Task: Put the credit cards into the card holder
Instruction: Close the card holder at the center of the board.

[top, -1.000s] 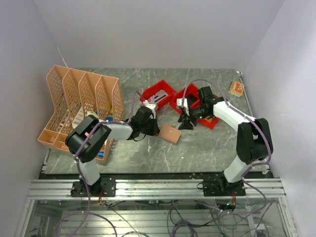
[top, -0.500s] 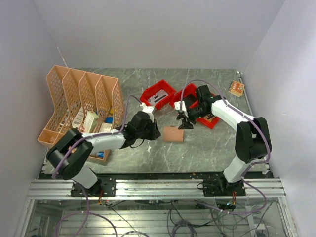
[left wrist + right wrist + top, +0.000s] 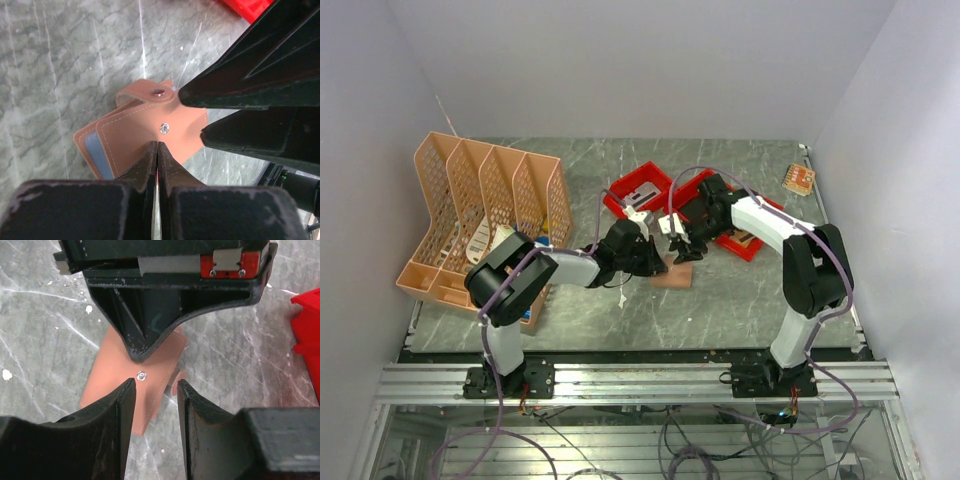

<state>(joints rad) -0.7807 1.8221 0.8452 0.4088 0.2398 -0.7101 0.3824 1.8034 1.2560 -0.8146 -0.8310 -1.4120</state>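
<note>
The tan card holder point(image 3: 674, 275) lies flat on the marble table, snap stud facing up. A light blue credit card point(image 3: 94, 150) shows as a strip inside its left edge. My left gripper point(image 3: 655, 258) is shut, its tip point(image 3: 158, 146) resting on the holder's near edge below the stud. The right gripper point(image 3: 682, 250) comes in from the opposite side and stands open point(image 3: 154, 386), its fingers either side of the holder's point(image 3: 117, 372) edge and snap tab. Its two black fingertips point(image 3: 235, 92) nearly meet my left tip.
Two red bins point(image 3: 638, 187) point(image 3: 748, 243) stand just behind the grippers; the left one holds a flat grey item. A peach mesh file rack point(image 3: 485, 205) fills the left side. A small orange object point(image 3: 799, 179) lies at the far right corner.
The left gripper pulled back, opened briefly, then shut and moved right onto the holder. The right gripper came left and down over the holder and narrowed.
</note>
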